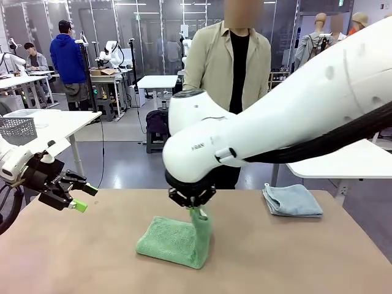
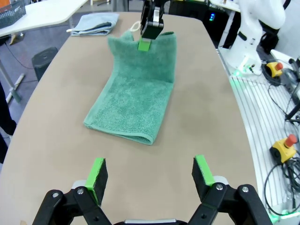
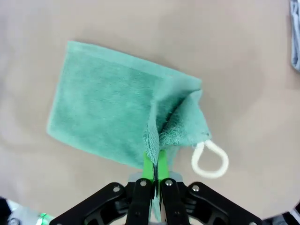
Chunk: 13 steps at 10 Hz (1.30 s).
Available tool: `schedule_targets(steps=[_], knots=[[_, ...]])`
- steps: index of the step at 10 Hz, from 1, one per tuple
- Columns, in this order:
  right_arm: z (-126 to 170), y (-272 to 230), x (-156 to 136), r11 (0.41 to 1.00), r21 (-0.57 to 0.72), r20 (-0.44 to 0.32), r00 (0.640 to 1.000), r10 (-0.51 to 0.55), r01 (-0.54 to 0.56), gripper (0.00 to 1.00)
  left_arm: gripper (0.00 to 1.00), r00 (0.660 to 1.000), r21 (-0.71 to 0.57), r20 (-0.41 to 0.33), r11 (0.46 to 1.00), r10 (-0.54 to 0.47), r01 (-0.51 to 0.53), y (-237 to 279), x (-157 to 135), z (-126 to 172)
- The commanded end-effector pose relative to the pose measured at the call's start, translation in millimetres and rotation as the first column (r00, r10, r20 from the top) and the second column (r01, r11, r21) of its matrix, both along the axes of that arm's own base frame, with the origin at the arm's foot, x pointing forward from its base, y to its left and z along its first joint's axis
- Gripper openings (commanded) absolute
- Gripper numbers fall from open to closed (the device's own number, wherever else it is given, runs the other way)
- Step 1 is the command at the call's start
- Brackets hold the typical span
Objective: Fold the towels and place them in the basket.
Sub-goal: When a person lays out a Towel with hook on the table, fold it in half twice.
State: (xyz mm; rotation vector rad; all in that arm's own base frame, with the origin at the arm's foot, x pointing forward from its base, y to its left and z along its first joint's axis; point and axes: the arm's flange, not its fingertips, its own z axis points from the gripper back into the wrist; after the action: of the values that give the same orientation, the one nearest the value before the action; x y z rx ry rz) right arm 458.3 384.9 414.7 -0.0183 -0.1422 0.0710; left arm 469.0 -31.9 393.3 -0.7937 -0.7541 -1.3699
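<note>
The mint green towel (image 1: pixel 171 240) lies in the middle of the table, one edge lifted. My right gripper (image 1: pixel 192 206) comes down from above and is shut on that raised edge (image 3: pixel 154 140). The towel's white loop (image 3: pixel 210 159) hangs beside the pinched corner. From the left wrist view, the green towel (image 2: pixel 133 98) lies ahead with the right gripper (image 2: pixel 145 43) pinching its far end. The pale grey-blue towel (image 1: pixel 293 201) lies folded at the table's far right. My left gripper (image 1: pixel 84 197) hovers open and holds nothing over the table's left edge, its pads (image 2: pixel 97 173) spread wide. The mesh basket (image 1: pixel 17 130) stands on a white side table at the left.
A person (image 1: pixel 229 61) stands at the far side of the table, behind the right arm. The bulky right arm (image 1: pixel 294 116) spans the upper right of the front view. Bare tabletop (image 1: pixel 92 257) surrounds the green towel. White tables stand left and right.
</note>
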Motion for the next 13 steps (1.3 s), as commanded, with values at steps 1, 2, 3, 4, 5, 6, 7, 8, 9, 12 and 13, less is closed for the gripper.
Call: schedule_targets(steps=[1,2,3,4,5,6,7,8,9,12,13], knots=[[-3,37,11,0.997,0.007,0.008,0.997,-0.078,0.078,0.0,0.92,1.0,0.011,-0.013,1.0,0.008,-0.008,0,1,3],[-9,53,14,0.994,0.036,0.008,0.995,-0.102,0.101,0.0,0.92,1.0,0.011,-0.013,1.0,0.008,-0.008,0,1,3],[-16,64,15,0.994,0.029,-0.004,0.994,-0.105,0.105,0.0,0.92,1.0,0.011,-0.013,1.0,0.008,-0.008,0,1,3],[-23,71,18,0.994,0.029,0.003,0.994,-0.109,0.109,0.0,0.92,1.0,0.011,-0.013,1.0,0.008,-0.008,0,1,3],[-33,75,23,0.992,0.033,0.008,0.993,-0.12,0.12,0.0,0.92,1.0,0.011,-0.013,1.0,0.008,-0.008,0,1,3],[-42,75,28,0.99,0.048,0.015,0.991,-0.135,0.134,0.0,0.92,1.0,0.011,-0.013,1.0,0.008,-0.008,0,1,3],[-48,76,29,0.989,0.061,0.018,0.991,-0.135,0.133,0.0,0.92,1.0,0.011,-0.013,1.0,0.008,-0.008,0,1,3],[-54,79,30,0.985,0.106,0.015,0.99,-0.142,0.14,0.0,0.92,1.0,0.011,-0.013,1.0,0.008,-0.008,0,1,3],[-61,82,31,0.983,0.112,0.004,0.989,-0.146,0.144,0.0,0.92,1.0,0.011,-0.013,1.0,0.008,-0.008,0,1,3],[-72,87,32,0.982,0.147,-0.005,0.993,-0.119,0.118,0.09,0.92,1.0,0.011,-0.013,1.0,0.008,-0.008,0,1,3],[-73,88,32,0.98,0.158,0.015,0.993,-0.121,0.117,0.23,0.92,1.0,0.011,-0.013,1.0,0.008,-0.008,0,1,3]])
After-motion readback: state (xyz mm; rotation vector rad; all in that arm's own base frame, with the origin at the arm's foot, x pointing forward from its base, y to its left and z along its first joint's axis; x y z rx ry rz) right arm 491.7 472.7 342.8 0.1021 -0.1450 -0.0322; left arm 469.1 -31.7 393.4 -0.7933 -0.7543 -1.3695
